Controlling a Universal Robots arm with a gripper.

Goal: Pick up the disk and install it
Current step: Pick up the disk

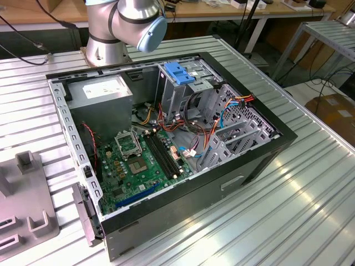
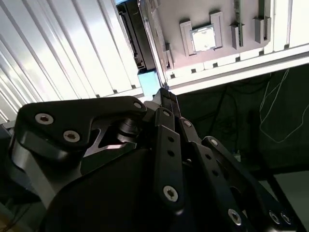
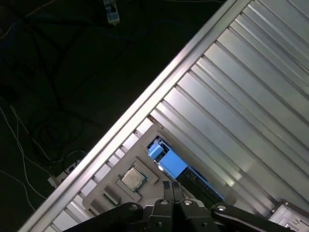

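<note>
1. Blue plastic rails with a tab end the disk [image 3: 188, 176], a flat rectangular hard drive whose dark side face shows in both wrist views [image 2: 135, 43]. Its label face cannot be made out.
2. The disk sits against one edge of a pale grey moulded fixture plate [image 3: 108, 193], close to the rim of the ribbed aluminium table [image 3: 241, 96]. A small square silver processor chip [image 3: 133, 179] lies in a recess of that plate, near the disk's blue end.
3. The black multi-link gripper [image 3: 171, 186] has its two fingertips pressed together with nothing seen between them. In the second wrist view the gripper [image 2: 166, 99] has its tips just beside the blue tab; whether they touch it cannot be told.
4. In the exterior view the fixture plate [image 1: 28, 199] lies at about nine o'clock from the open black computer case [image 1: 277, 138], apart from it on the table [image 1: 310, 194].
5. Inside the case, a grey power-supply box with a white label [image 1: 102, 91] sits at eleven o'clock. A metal drive cage with a blue top handle [image 1: 180, 75] stands at one o'clock. A green motherboard [image 1: 138, 160] lies flat at seven o'clock. Red, orange and blue cables run between cage and board.
6. The silver robot arm with a pale blue joint cap [image 1: 127, 22] rises at twelve o'clock beyond the case.
</note>
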